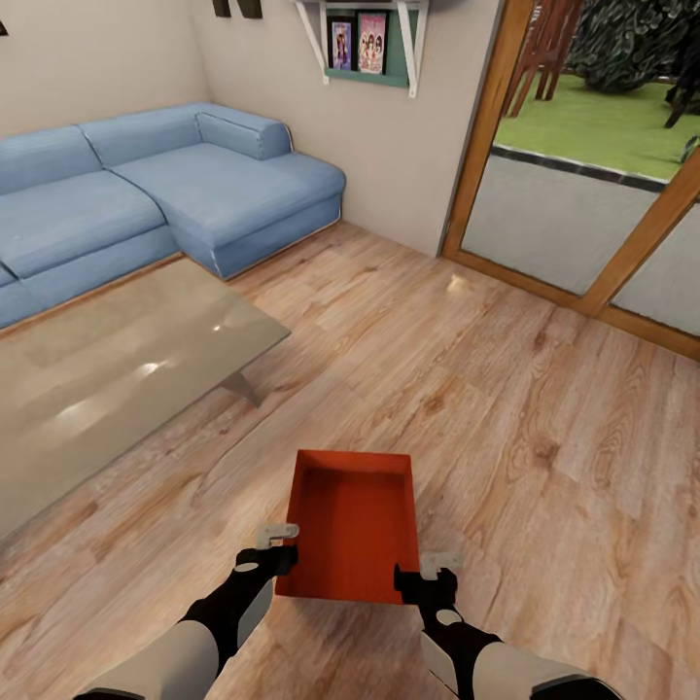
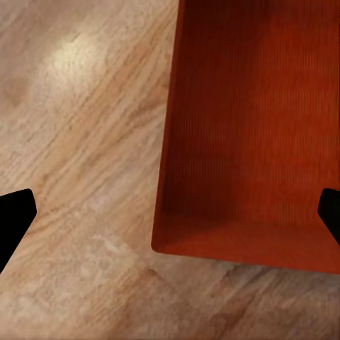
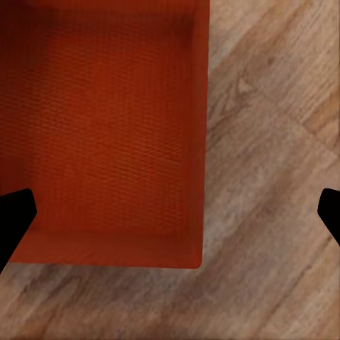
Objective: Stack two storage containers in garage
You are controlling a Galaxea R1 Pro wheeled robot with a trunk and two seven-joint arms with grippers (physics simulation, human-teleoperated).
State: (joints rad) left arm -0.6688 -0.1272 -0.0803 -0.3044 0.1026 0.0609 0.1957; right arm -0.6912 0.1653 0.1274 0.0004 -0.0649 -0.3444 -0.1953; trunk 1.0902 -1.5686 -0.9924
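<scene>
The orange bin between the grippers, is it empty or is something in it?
Empty: the storage container shows only its bare ribbed red-orange bottom and walls in all three views.

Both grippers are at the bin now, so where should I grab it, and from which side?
Take the bin by its two long side walls near the end closest to the robot, left gripper from its left, right gripper from its right. It is open-topped with straight walls, and each open gripper straddles a wall there.
</scene>
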